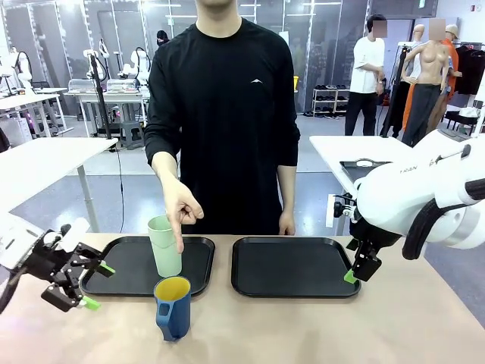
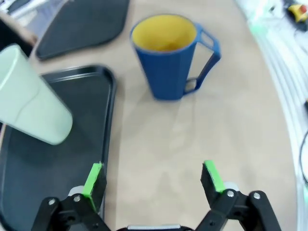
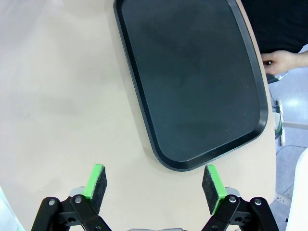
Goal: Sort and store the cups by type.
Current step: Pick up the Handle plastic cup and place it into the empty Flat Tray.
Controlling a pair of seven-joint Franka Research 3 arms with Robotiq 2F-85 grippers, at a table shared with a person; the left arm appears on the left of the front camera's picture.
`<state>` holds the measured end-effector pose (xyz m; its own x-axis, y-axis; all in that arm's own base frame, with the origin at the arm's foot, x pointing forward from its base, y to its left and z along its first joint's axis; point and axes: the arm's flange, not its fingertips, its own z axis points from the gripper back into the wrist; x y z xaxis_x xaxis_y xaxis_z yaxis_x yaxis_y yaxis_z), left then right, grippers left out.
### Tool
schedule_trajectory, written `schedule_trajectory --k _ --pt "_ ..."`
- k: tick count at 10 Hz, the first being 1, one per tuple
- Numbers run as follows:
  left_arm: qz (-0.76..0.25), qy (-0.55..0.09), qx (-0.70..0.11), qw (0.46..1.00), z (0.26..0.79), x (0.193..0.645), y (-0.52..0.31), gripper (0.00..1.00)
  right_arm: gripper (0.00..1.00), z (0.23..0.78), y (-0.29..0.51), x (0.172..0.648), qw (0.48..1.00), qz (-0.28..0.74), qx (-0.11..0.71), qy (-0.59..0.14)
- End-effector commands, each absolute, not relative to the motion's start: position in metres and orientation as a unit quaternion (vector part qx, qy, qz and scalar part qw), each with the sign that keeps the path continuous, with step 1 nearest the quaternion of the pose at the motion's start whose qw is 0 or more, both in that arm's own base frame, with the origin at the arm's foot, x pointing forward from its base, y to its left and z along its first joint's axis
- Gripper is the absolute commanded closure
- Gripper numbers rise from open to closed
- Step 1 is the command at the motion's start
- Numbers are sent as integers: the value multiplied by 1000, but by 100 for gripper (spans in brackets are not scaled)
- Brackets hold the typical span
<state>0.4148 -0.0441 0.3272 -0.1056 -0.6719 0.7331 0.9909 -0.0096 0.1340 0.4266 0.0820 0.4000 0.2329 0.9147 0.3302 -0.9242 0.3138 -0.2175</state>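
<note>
left gripper hangs low on its side, tilted inward, jaws wide apart and empty; right gripper points downward, likewise spread, holding nothing.

White arm, black claw with green pads.

bright, even indoor light falls from overhead, so shadows are soft and short. in the front view the blue mug casts only a faint shade on the pale table; the foreground is crisp, while the far room is a little softer. the left wrist view is soft all over: the mug and the mint tumbler have smeared edges, and the right edge washes out to white glare. the right wrist view is sharp; the black tray shows a dull sheen, its rim slightly bowed by the wide lens.
</note>
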Motion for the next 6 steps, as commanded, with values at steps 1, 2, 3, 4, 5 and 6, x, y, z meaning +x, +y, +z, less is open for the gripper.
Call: schedule_trajectory --k 1,2,3,4,5,6 --pt "-648 -348 -311 603 308 423 -50 0 0 398 83 424 788 581 5 -204" --pt "-636 -355 -346 592 304 424 -57 0 0 398 83 424 788 581 5 -204" --pt "-630 -363 -369 579 300 426 -60 0 0 398 83 424 788 581 5 -204" --pt "-607 -375 -408 570 299 427 -59 0 0 398 83 424 788 581 5 -204" --pt "-594 -389 -433 555 298 429 -59 0 0 398 83 424 788 581 5 -204" --pt "-598 -393 -443 540 295 428 -59 0 0 398 83 424 788 581 5 -204"
